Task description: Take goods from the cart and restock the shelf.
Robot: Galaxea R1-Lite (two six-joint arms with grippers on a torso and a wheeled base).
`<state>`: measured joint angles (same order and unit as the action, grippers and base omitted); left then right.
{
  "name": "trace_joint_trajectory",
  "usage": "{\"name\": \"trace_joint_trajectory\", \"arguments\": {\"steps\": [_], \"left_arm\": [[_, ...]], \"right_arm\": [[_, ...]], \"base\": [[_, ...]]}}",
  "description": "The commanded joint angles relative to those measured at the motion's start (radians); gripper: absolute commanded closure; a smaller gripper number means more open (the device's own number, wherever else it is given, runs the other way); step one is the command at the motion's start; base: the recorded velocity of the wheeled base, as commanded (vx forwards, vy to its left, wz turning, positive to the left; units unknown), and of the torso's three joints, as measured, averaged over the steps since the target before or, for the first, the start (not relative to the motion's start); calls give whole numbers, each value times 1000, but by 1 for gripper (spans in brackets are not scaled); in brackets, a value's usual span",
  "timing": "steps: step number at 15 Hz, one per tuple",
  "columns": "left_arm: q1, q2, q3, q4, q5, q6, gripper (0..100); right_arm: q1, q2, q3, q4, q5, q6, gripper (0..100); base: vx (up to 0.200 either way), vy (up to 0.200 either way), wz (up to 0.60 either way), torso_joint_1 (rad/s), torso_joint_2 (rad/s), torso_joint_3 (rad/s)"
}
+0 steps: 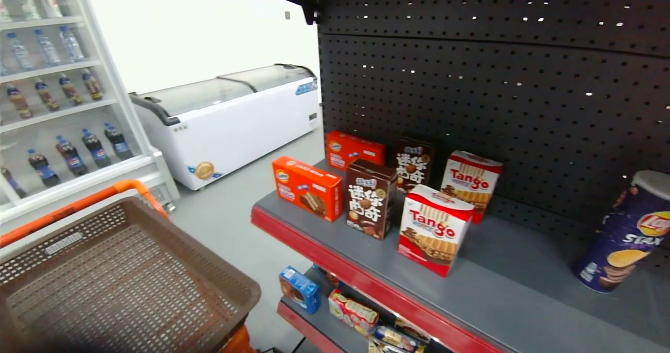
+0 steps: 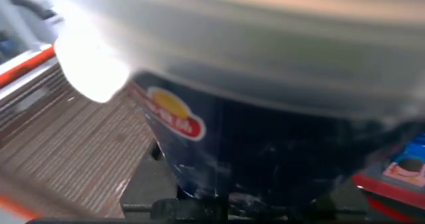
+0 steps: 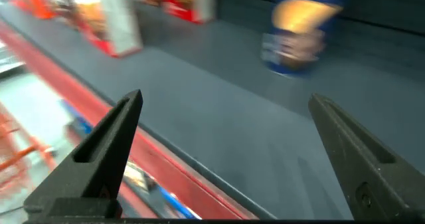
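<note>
A dark blue chips can (image 2: pixel 279 151) with a red and yellow logo sits right against my left wrist camera. It hangs in front of the brown cart basket (image 2: pixel 73 151), and my left gripper holds it, fingers hidden. My right gripper (image 3: pixel 226 98) is open and empty, hovering over the grey shelf board (image 3: pixel 219 117). Beyond it on that board stands another blue chips can (image 3: pixel 302 24). In the head view this can (image 1: pixel 625 232) stands at the shelf's right end. The brown basket (image 1: pixel 104 269) with its orange handle is at the lower left.
Orange boxes (image 1: pixel 308 186), brown boxes (image 1: pixel 370 198) and red-and-white wafer boxes (image 1: pixel 433 229) stand in pairs on the grey shelf (image 1: pixel 502 290) before a black pegboard. A lower shelf holds small packs (image 1: pixel 299 289). A chest freezer (image 1: pixel 230 120) and a drinks fridge (image 1: pixel 57 86) stand on the left.
</note>
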<state>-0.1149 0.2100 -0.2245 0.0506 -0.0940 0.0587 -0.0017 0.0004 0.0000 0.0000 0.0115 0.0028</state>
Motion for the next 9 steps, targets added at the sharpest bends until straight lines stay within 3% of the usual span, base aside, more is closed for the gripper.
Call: {"name": "trace_joint_trajectory", "arguments": {"steps": [1,9], "left_arm": [[-2,6,-1,0,-1,0,100],[-2,5,1,0,0,0,100]], "right_arm": [[0,0,0,0,1,0,0],[0,0,0,0,1,0,0]], "base": [[0,0,-600,2,7,-2],[0,0,-600,3,0,3]]}}
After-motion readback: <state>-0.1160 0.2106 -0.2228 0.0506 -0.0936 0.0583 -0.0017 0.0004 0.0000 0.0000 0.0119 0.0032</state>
